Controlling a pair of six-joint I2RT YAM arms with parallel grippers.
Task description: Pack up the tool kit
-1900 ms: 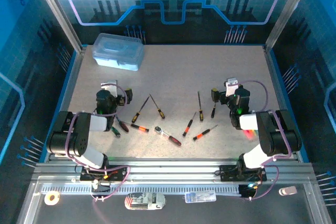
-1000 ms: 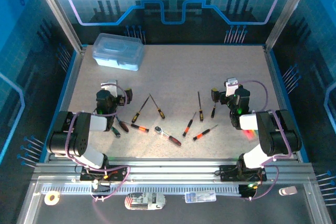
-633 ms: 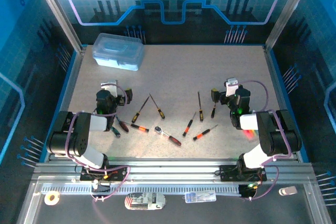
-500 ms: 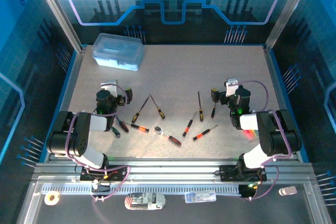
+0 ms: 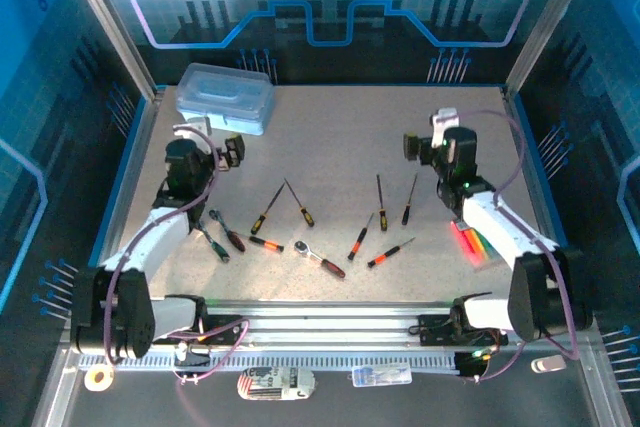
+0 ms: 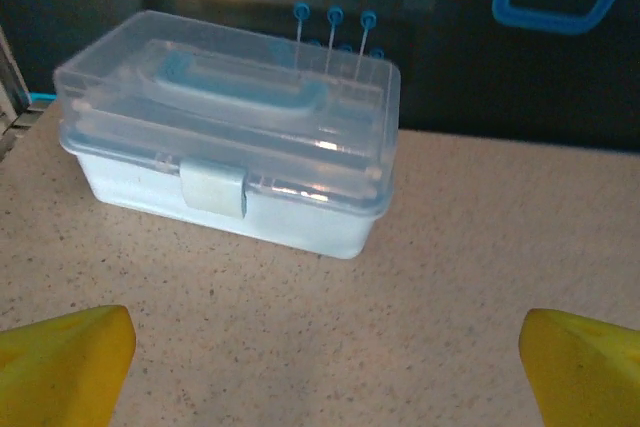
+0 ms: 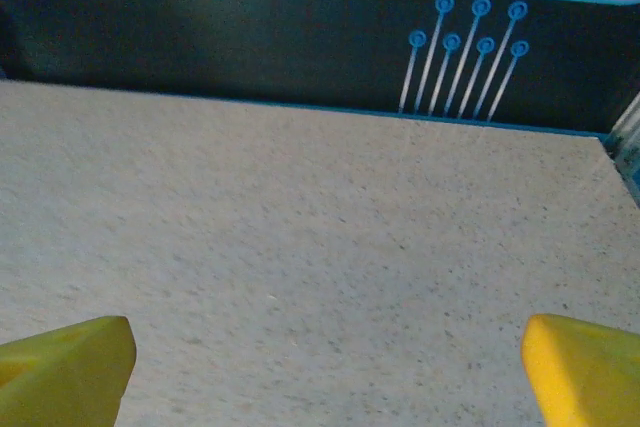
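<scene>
The tool kit's pale-blue translucent box (image 5: 225, 97) stands shut at the far left of the table, its latch (image 6: 212, 188) facing my left wrist camera and its lid and handle (image 6: 240, 87) on top. My left gripper (image 5: 203, 145) hovers just in front of the box, open and empty (image 6: 326, 347). Several black-and-red or orange screwdrivers (image 5: 267, 209) (image 5: 381, 202) (image 5: 390, 253) and a ratchet wrench (image 5: 320, 258) lie loose mid-table, nearer the arm bases. My right gripper (image 5: 438, 139) hangs open over bare table (image 7: 326, 347) at the right.
A bright red, orange and green object (image 5: 472, 242) lies by the right arm. Blue walls (image 7: 300, 37) and metal posts (image 5: 110, 27) bound the table. A roll of tape (image 5: 98, 377) sits on the front rail.
Both arms have raised their grippers, with elbows drawn back toward the front rail. The left gripper moved almost straight up, the right one likewise. Both stayed open; tools unmoved.
</scene>
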